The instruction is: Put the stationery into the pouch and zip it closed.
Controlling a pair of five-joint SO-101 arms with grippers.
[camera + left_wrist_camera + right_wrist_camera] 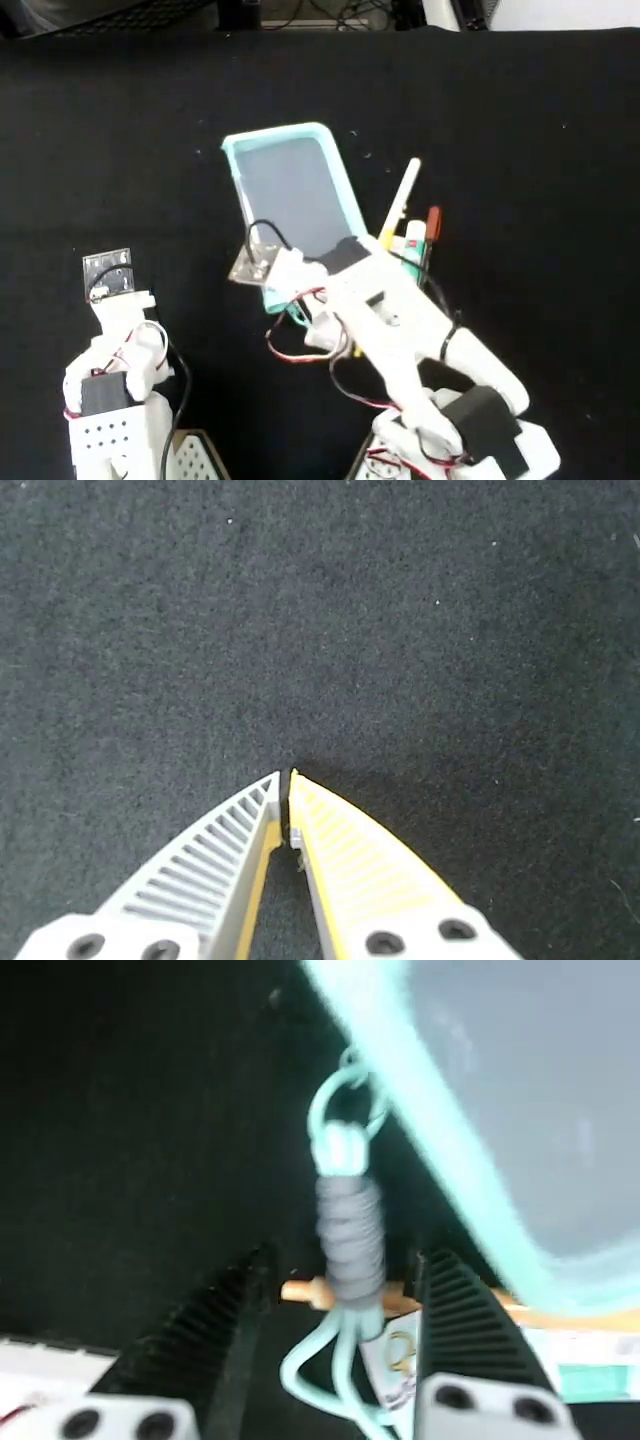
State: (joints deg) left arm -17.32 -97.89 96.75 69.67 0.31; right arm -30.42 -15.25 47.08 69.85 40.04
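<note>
Right gripper (348,1260) stood spread around the zip pull (350,1215) at the pouch (520,1090) edge — left gripper (107,265) clenched, lower left, over open table (300,600).

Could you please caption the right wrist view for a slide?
Open right tool straddling the zip pull of the teal pouch.

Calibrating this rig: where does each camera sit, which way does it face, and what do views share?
High view: fixed overhead, looking down at black cloth table, teal-rimmed translucent pouch, left arm, right arm.
Left wrist view: on left arm, facing cloth; left gripper, fingers shut.
Right wrist view: on right arm, facing grey-wrapped teal zip cord; right gripper, fingers open astride it.
Shared: high and right wrist views show the pouch.
</note>
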